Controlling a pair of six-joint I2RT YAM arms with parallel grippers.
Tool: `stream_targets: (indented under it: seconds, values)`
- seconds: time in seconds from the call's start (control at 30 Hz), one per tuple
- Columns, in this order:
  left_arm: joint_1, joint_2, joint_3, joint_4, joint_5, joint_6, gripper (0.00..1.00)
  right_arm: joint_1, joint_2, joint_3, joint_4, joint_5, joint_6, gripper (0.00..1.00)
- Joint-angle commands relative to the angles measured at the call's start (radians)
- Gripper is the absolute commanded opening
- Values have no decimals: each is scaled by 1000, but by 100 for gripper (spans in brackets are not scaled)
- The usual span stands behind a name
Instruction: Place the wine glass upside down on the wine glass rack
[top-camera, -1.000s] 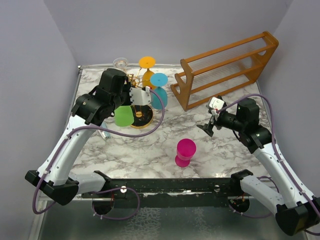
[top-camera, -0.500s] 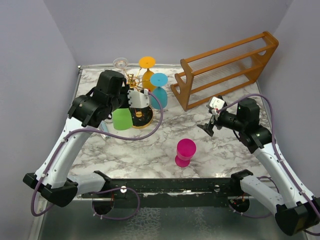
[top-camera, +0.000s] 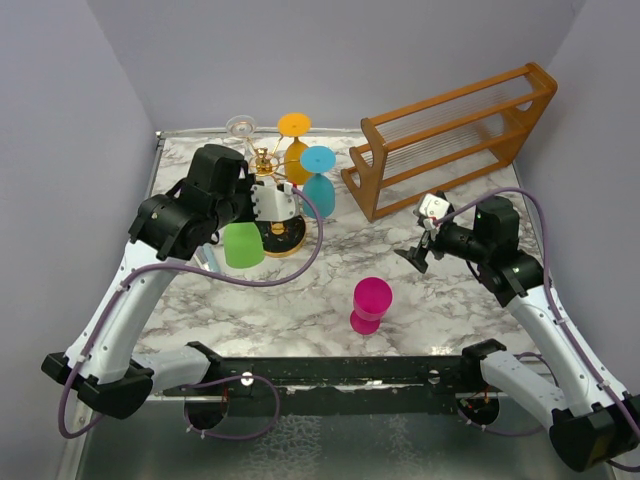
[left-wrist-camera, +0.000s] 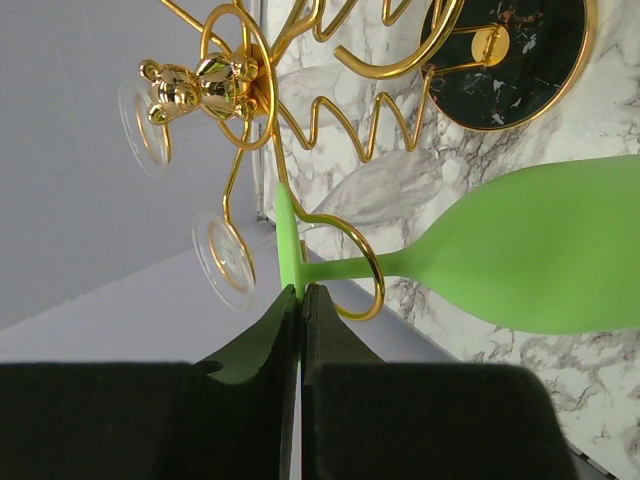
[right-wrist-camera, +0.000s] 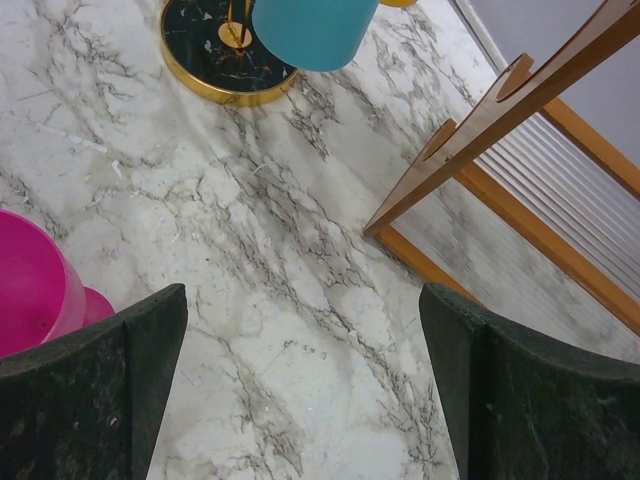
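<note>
Task's thing: the green wine glass (left-wrist-camera: 540, 260) is held inverted at the wine glass rack (left-wrist-camera: 200, 80), its bowl hanging beside the rack's dark round base.
Stem: it is seen crossing a gold loop (left-wrist-camera: 380, 275) of the rack. Whether it is fully seated there cannot be told.
Left hand (left-wrist-camera: 301, 292): it is clamped on the rim of the glass's flat foot, with the fingers pressed tight together on the thin disc.
Right hand (right-wrist-camera: 303, 300): its fingers are spread wide and nothing is held. It is parked over the worktop (top-camera: 300, 300), well apart from the rack, with the pink glass (top-camera: 370, 303) near it.
Other glasses: a blue glass (top-camera: 318, 185) and an orange glass (top-camera: 294, 135) are already hung on the rack, and clear ones are seen on the far loops.
Handling: the glass is judged light and stiff, probably plastic. Its smooth foot is likely to slip or pivot in an edge pinch.
Where to hold: the foot's edge is judged the right place, since the stem is left free to slide into the loop.
Risk: the light wire rack could be nudged or tipped if the stem is dragged against the loop.
Step in hand: hanging the glass is judged nearly done, and release is not yet made.
</note>
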Motion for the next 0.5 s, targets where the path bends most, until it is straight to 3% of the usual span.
stream_targets:
  seconds: [0.0,0.3,0.47]
  values:
    - [-5,-22,26,-21,30,-29,3,-6,-2,-7,25,-23,2,98]
    - [-5,-29,15,-35,49,-62,5,-9,-1,-9,24,-24,2,98]
    - [-5,-32,-1,-32,42,-89,13,-9,0,-8,24,-25,2,98]
